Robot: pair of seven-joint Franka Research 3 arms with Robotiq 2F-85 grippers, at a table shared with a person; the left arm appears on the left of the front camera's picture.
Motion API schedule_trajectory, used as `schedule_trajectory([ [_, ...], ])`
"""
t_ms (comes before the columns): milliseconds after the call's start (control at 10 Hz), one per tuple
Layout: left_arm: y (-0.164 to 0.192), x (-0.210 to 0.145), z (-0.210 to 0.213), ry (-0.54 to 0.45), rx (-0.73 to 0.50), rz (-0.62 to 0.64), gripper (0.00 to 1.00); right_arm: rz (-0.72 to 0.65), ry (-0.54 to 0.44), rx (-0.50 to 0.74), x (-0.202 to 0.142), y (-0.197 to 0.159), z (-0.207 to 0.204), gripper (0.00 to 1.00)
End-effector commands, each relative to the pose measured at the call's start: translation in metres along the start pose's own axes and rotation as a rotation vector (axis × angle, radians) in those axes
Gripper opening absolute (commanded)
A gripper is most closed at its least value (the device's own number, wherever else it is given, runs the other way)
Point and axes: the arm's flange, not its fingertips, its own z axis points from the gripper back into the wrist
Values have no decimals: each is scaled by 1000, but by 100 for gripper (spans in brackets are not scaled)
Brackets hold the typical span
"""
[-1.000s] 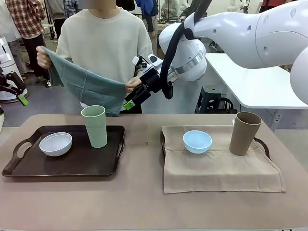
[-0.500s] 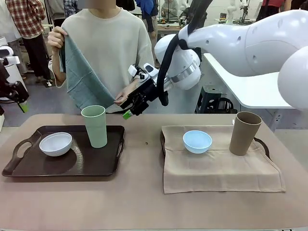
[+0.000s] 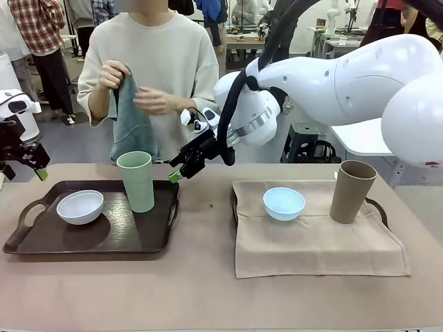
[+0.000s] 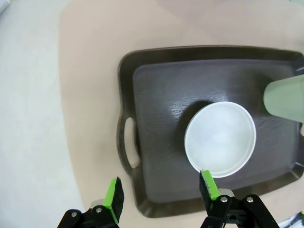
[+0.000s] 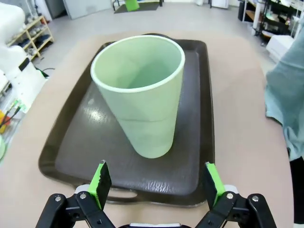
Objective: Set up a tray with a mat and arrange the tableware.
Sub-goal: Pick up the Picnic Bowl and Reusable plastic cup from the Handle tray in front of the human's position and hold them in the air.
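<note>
The right claw (image 3: 174,173) stands with its fingers apart and nothing between them, reaching across the middle of the table, above the far right corner of the dark tray (image 3: 41,243). In its wrist view, the right claw (image 5: 156,178) points at the green cup (image 5: 142,99), which is clear of both pads.

The left claw (image 3: 31,162) is also spread and empty, raised near the table's left edge. In its wrist view, the left claw (image 4: 160,187) looks down on the tray's handle end (image 4: 127,147) and the white bowl (image 4: 220,138).

Tableware, as found:
- The green cup (image 3: 136,181) is upright on the dark tray, toward its right half.
- The white bowl (image 3: 80,206) is on the same tray, left of the cup and apart from it.
- The blue bowl (image 3: 284,203) rests on a beige mat (image 3: 311,250) on the table's right half.
- The brown cup (image 3: 352,191) is upright on the mat's far right corner, well apart from the blue bowl.

A dark handle (image 3: 379,207) shows at the mat's right edge, so a second tray lies under it.

Across the table (image 3: 208,297), a person holds a teal cloth (image 3: 131,126) bunched at chest height, one hand (image 3: 114,72) on its top and the other hand (image 3: 156,102) beside it.
</note>
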Motion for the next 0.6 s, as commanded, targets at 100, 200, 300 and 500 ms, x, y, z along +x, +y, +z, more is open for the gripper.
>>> schedule_trajectory([
  [100, -4, 4, -4, 8, -85, -7, 84, 17, -5, -6, -2, 3, -30, 100],
  [200, -9, 7, -7, 15, -95, -15, 84, 18, 6, 17, -4, 1, -38, 100],
  [300, -10, 7, -5, 23, -104, -13, 84, 22, 6, 25, -3, 2, -45, 100],
  [500, -15, 12, -10, 34, -114, -11, 84, 27, 6, 18, -1, -1, -55, 100],
])
